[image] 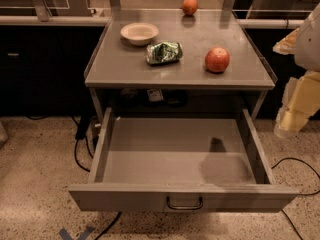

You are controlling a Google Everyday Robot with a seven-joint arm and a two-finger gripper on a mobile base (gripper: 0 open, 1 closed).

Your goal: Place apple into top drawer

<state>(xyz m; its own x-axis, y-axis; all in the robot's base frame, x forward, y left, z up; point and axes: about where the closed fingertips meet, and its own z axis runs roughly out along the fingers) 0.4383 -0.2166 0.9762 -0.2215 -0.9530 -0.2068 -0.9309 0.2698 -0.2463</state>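
The apple, red with a yellowish blush, rests on the grey counter top near its front right. The top drawer is pulled wide open below the counter. Its inside holds nothing, and a dark wire handle sits at the centre of its front panel. My gripper hangs at the right edge of the view. It is beside the counter's right edge, higher than the apple, to the apple's right, and apart from it. It holds nothing that I can see.
A small orange fruit sits at the counter's back edge. A pale bowl and a crumpled green can lie left of the apple. Black cables run over the speckled floor on both sides of the cabinet.
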